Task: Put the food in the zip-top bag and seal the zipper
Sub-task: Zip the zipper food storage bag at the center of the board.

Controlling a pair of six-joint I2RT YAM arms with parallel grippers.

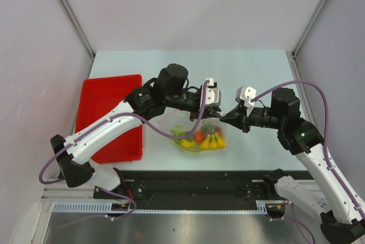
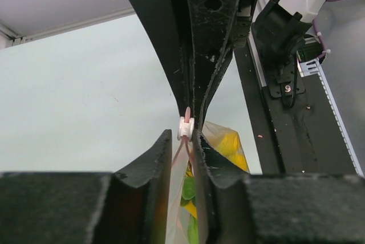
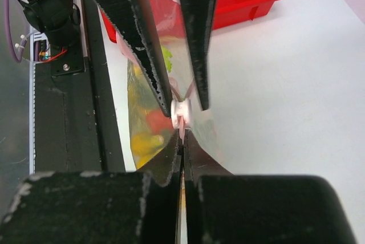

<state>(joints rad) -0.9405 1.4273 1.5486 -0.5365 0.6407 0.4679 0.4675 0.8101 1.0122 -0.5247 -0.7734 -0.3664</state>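
Just right of the red tray (image 1: 108, 93), close to the table's (image 1: 256, 73) front edge and the black rail (image 1: 228, 178), the zip-top bag (image 1: 197, 133) sits with the food (image 1: 208, 139) inside and its mouth held up. Both arms meet over it. The right gripper (image 3: 182, 141) is pressed together on the zipper (image 2: 188, 112), and the left gripper (image 2: 183, 135), reaching from the tray's side, has its fingertips slightly open astride the white slider (image 2: 186, 127). Farther right of the tray and behind it, pale tabletop runs open to the walls.

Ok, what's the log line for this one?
phase: sealing | food: inside zip-top bag | right claw: shut on zipper | left claw: astride zipper at white slider
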